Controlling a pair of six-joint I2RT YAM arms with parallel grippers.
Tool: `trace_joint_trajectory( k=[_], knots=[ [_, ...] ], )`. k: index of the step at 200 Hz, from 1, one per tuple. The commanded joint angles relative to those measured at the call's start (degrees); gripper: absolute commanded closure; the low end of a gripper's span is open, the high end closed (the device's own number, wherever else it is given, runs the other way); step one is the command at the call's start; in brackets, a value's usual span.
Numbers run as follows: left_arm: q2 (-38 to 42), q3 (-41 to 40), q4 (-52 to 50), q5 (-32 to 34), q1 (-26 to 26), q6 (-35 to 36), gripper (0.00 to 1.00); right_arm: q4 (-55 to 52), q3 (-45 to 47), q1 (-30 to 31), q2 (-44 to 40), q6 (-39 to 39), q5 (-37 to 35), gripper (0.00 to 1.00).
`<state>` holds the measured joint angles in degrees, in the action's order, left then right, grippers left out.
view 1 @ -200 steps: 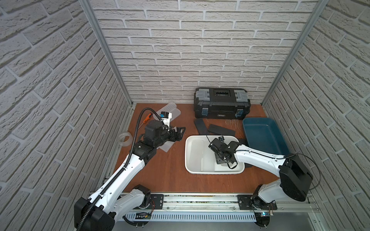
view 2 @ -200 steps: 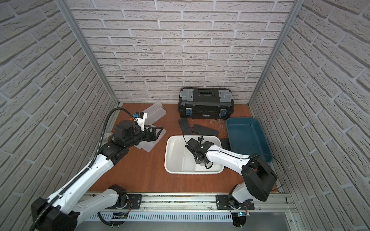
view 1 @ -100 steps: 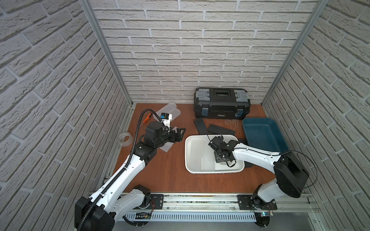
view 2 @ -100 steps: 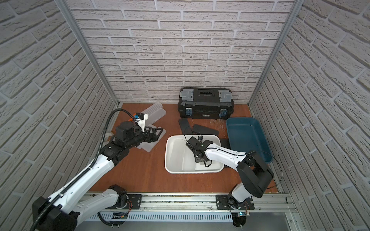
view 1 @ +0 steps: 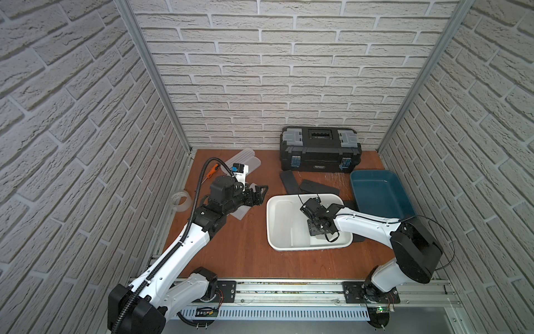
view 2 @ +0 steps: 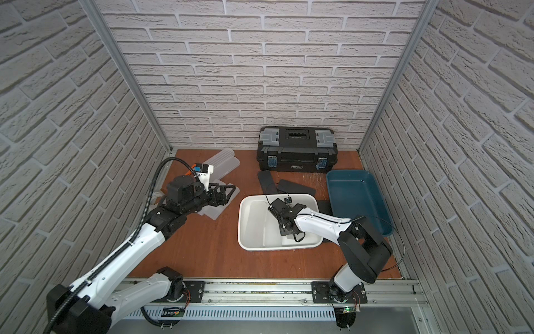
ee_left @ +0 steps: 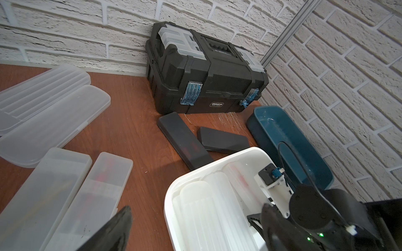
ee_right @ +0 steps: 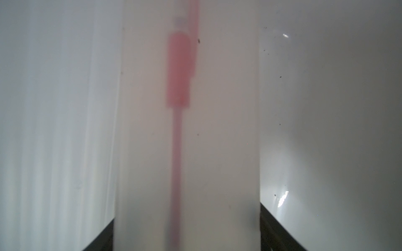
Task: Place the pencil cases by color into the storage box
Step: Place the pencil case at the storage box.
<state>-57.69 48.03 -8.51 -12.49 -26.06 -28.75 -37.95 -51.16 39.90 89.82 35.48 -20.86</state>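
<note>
- Barely changed over the last second: right gripper [view 1: 316, 225] still low inside white tub [view 1: 273, 228], clamped on frosted pencil case [ee_right: 217, 130].
- Meanwhile left gripper [view 1: 259, 193] waiting, jaws apart, empty, beside loose frosted cases [ee_left: 65, 195].
- Behind tub, black cases [view 1: 289, 180] unsorted.

Left pincer [view 1: 261, 194] spread, right pincer [view 1: 317, 231] clamped.

Overhead stereo pair; close wrist views

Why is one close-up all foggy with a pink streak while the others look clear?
Right wrist view: the frosted pencil case sits too near the lens, so it blurs and the red pen-like item inside smears; glints dot the white bin. Left wrist view: sharp on the toolbox. Both top views: crisp, evenly lit.
</note>
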Motion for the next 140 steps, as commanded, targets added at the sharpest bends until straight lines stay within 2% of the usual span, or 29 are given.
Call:
trace_joint_trajectory(
  k=[1,89,140],
  knots=[
    [0.6,-0.6,3.6,-0.6,-0.3,-0.6,0.09,1.9,1.3,-0.2,-0.4,-0.8,0.9,0.28],
    [0.2,-0.7,4.2,-0.7,-0.6,-0.8,0.08,2.7,2.6,-0.3,-2.6,-1.5,3.0,0.16],
    [-0.2,0.7,2.0,0.1,-0.7,0.0,0.08,1.3,3.3,-0.2,-12.9,-2.0,1.0,0.15]
  ],
)
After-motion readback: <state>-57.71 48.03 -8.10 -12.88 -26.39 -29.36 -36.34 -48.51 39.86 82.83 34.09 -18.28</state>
